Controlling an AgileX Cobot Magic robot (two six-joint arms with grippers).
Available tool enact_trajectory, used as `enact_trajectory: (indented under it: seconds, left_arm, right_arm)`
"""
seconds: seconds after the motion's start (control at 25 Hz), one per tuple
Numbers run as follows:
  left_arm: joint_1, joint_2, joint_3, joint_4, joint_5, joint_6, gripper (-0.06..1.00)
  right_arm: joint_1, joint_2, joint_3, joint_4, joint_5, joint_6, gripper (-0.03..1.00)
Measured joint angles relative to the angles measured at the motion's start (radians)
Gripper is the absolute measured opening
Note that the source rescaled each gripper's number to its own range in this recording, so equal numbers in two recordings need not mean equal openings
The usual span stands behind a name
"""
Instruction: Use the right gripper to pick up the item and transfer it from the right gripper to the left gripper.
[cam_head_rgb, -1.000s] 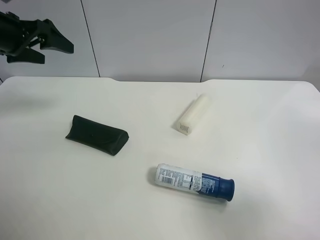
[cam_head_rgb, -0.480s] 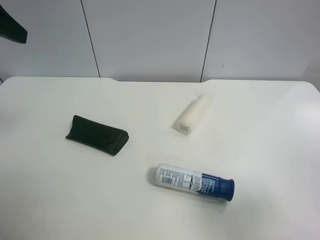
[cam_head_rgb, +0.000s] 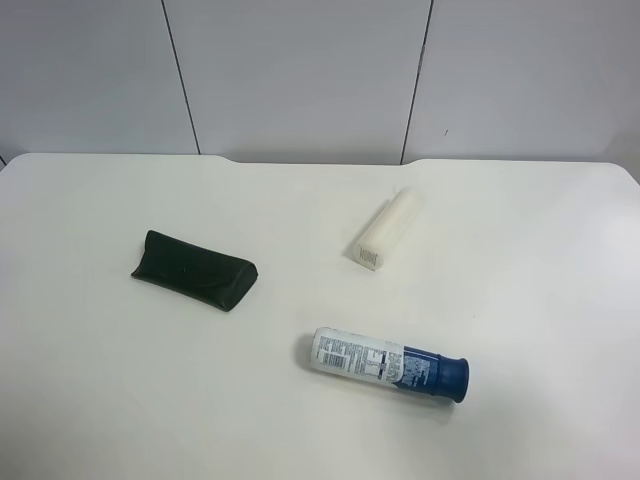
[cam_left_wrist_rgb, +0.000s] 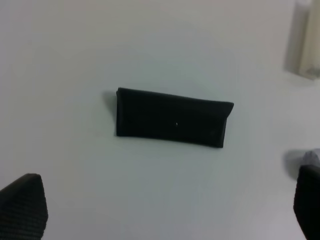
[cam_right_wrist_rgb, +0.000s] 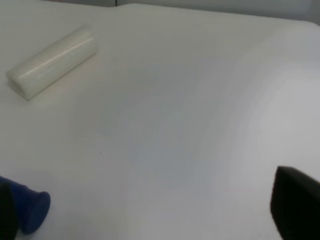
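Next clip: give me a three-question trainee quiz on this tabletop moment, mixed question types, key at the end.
1. True or false: the glasses case lies on the table, held by no gripper.
2. What colour is the cap of the bottle?
3. Which lies nearest the white block? A) glasses case B) bottle C) an arm

Key: 1 true; 2 blue; 3 B. In the exterior high view no arm shows; the left gripper has its jaws apart above the case.

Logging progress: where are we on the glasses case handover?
Done: nothing visible. The glasses case lies flat on the table, apart from the white block and bottle. In hand: nothing; both grippers' fingertips sit wide apart and hold nothing, and no arm shows in the high view. Left: right-gripper pickup, then the transfer.
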Motion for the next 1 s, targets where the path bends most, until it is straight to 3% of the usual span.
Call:
enact_trajectory:
  seconds: [0.4,0.72,1.0]
  left_arm:
    - [0.000,-0.386,0.268,0.011,0.052,-0.066,1.00]
    - [0.000,-0.664,0.324,0.126,0.122,-0.166,1.00]
    - [0.000,-0.858,0.356,0.202,0.145,-0.177,1.00]
  right_arm:
    - [0.000,0.000,0.000,0.000,0.000,0.000,1.00]
    - [0.000,0.000,0.000,0.000,0.000,0.000,1.00]
    - [0.000,0.000,0.000,0.000,0.000,0.000,1.00]
